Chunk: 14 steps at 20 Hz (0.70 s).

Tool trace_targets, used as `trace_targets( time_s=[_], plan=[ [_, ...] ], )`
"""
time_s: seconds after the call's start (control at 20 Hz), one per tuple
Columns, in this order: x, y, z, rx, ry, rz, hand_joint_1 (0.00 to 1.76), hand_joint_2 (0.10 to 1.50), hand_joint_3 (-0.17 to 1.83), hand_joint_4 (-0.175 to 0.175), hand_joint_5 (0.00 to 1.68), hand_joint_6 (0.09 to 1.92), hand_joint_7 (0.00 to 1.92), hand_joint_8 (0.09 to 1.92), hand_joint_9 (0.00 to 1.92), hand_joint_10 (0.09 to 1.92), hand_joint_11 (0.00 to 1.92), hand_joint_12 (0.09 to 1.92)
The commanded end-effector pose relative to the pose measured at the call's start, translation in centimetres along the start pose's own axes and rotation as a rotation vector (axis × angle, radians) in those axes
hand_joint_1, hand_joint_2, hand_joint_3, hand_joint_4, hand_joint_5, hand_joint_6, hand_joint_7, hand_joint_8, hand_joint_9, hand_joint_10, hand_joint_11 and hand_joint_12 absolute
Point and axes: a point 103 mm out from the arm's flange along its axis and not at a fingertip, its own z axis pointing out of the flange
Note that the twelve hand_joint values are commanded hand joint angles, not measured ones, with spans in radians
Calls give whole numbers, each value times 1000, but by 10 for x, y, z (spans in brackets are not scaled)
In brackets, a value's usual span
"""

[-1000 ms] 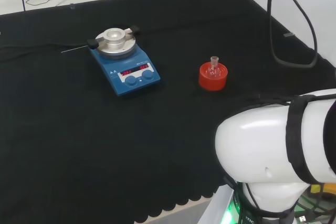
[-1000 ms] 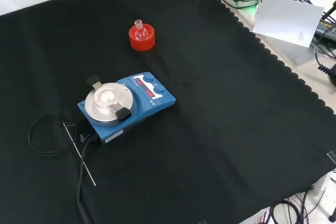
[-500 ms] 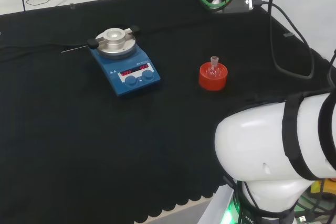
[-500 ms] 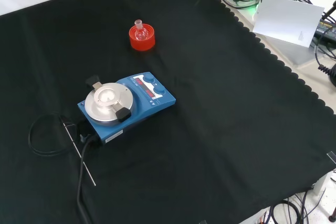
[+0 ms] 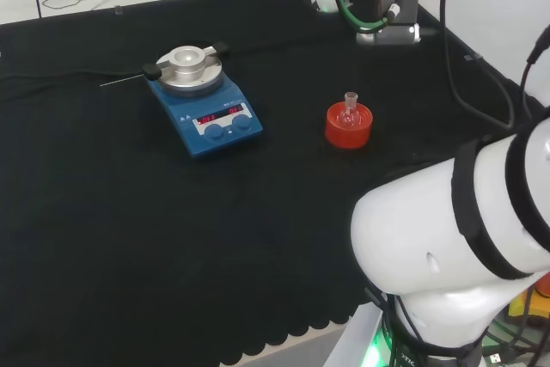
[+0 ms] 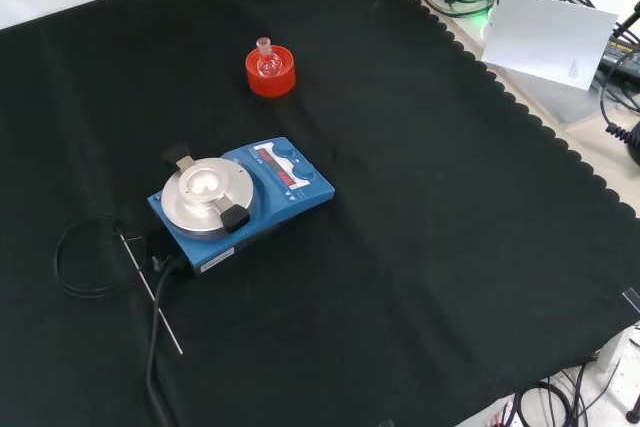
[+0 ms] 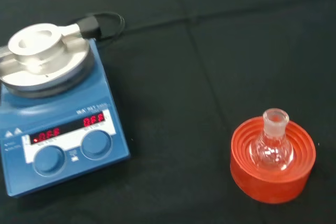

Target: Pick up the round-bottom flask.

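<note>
A small clear round-bottom flask [image 5: 350, 109] stands upright, neck up, on a red ribbed ring stand [image 5: 348, 131] right of centre on the black cloth in the head view. The front view shows the flask [image 6: 265, 59] and stand [image 6: 270, 81] far up the cloth, with nothing touching them. In the wrist view the flask [image 7: 272, 148] sits in the middle of its stand [image 7: 273, 181], some way off from the camera. The arm's wrist end [image 5: 391, 2], with a grey bracket and green cable, hangs above and beyond the flask in the head view. The hand's state cannot be made out.
A blue magnetic stirrer [image 5: 206, 100] with a round metal top stands left of the flask in the head view, nearer and lower in the front view [image 6: 240, 197]. Its cable [image 6: 90, 257] and a thin rod [image 6: 150, 292] lie beside it. The arm's white link [image 5: 447, 229] fills the head view's lower right.
The arm's wrist end has come down into the head view's top, towards the flask. The white link has shifted. Flask, stand and stirrer have not moved.
</note>
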Motion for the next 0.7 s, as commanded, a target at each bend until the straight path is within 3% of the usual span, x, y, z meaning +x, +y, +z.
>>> trace_targets(
  time_s=[0.05, 0.7],
  plan=[
    [-27, 31, 42, 30, 19, 14, 343, 1143, 221, -8, 275, 87, 75, 564, 236, 707, 105, 1397],
    [-42, 80, 97, 114, -8, 77, 716, 892, 249, -32, 381, 87, 114, 640, 307, 718, 153, 1392]
  ],
)
